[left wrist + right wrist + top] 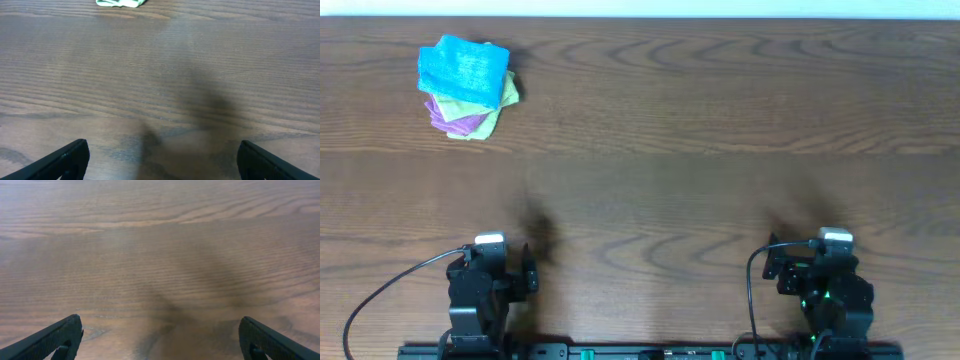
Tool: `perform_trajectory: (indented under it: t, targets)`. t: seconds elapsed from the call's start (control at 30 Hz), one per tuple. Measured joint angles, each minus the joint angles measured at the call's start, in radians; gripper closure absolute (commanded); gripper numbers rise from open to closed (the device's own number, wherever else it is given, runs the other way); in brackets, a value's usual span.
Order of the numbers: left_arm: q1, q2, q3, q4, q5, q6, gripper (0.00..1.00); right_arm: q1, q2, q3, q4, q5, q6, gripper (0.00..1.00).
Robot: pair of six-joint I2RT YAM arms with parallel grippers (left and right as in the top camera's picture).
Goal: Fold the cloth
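Observation:
The sky-blue cloth (464, 68) lies folded on top of a stack at the far left of the table, over a light green cloth (507, 92) and a purple cloth (460, 122). My left gripper (498, 262) is open and empty at the near left edge, far from the stack. My right gripper (820, 262) is open and empty at the near right edge. In the left wrist view my fingers (162, 157) are spread over bare wood, and only a sliver of the green cloth (121, 3) shows at the top. The right wrist view shows spread fingers (160, 337) over bare wood.
The brown wooden table (700, 150) spans the whole view. A black rail (650, 351) with the arm bases runs along the near edge. The table's far edge lies just behind the cloth stack.

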Motion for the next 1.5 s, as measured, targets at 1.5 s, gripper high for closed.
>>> perform_trajectory:
  t: [1.5]
  targets:
    - [0.0,0.0,0.0,0.0,0.0,0.0,0.05,0.044,0.0,0.0,-0.049,-0.006,-0.142,0.01]
